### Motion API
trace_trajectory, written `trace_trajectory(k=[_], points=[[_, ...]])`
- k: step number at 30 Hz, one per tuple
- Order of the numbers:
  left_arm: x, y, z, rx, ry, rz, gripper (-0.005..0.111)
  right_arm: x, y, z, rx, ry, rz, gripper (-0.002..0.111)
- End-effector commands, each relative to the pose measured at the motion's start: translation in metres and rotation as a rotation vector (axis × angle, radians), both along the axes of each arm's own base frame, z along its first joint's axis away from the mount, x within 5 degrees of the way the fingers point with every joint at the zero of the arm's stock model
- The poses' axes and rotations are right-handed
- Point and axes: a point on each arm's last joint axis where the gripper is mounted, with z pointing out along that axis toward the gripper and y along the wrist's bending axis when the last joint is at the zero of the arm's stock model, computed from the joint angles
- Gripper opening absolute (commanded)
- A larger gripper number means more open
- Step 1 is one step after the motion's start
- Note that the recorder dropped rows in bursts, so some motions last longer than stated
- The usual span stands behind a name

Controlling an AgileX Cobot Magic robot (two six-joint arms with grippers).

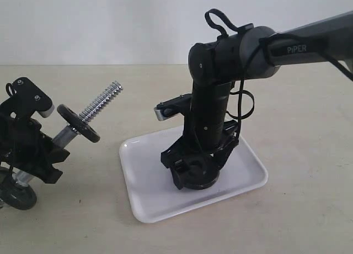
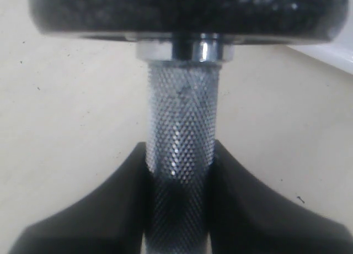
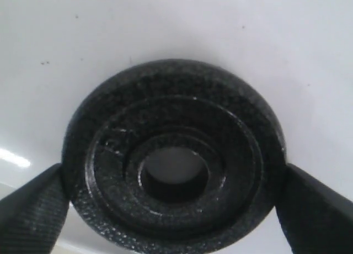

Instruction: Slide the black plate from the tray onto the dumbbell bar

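The black plate (image 1: 199,179) lies flat on the white tray (image 1: 143,171), its centre hole facing up (image 3: 165,88). My right gripper (image 1: 196,167) reaches straight down over it, and its two fingers (image 3: 309,210) press against opposite edges of the plate's rim (image 3: 174,182). At the left, the dumbbell bar (image 1: 102,104) tilts up with its bare threaded end pointing toward the tray. My left gripper (image 1: 38,149) is shut on its knurled middle (image 2: 181,116), a jaw tight on each side (image 2: 179,160). One black disc (image 1: 78,123) sits on the bar above that grip.
A second black disc (image 1: 19,196) sits at the bar's low end near the table's left edge. The tray's corner (image 2: 331,58) shows past the mounted disc (image 2: 187,11). The right arm (image 1: 309,38) stretches in from the upper right over beige tabletop (image 1: 298,121).
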Motion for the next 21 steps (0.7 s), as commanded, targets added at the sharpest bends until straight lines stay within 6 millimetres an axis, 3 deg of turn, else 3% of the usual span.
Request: trace_trajectory(k=[1,10,12,15,16,21], points=[[0.0070,-0.0025,0.0264,-0.051,-0.089,0.018,0.004,0.0022,0.0015,0.0026,0.021,-0.024,0.004,0.000],[0.0070,-0.0025,0.0264,-0.055,-0.087,0.024,0.004,0.0027,0.0018,0.0026,0.027,-0.036,0.051,0.000],[0.0070,-0.0025,0.0264,-0.055,-0.087,0.024,0.004,0.0027,0.0018,0.0026,0.027,-0.036,0.051,0.013],[0.0069,-0.0029,0.0264,-0.058,-0.086,0.021,0.004,0.0039,0.0024,0.0026,0.032,-0.043,0.008,0.059],[0.0069,-0.0029,0.0264,-0.058,-0.086,0.021,0.004,0.0042,0.0026,0.0027,0.033,-0.044,-0.010,0.069],[0.0069,-0.0028,0.0264,-0.061,-0.085,0.024,0.004,0.0050,0.0015,0.0025,0.021,-0.055,-0.001,0.070]])
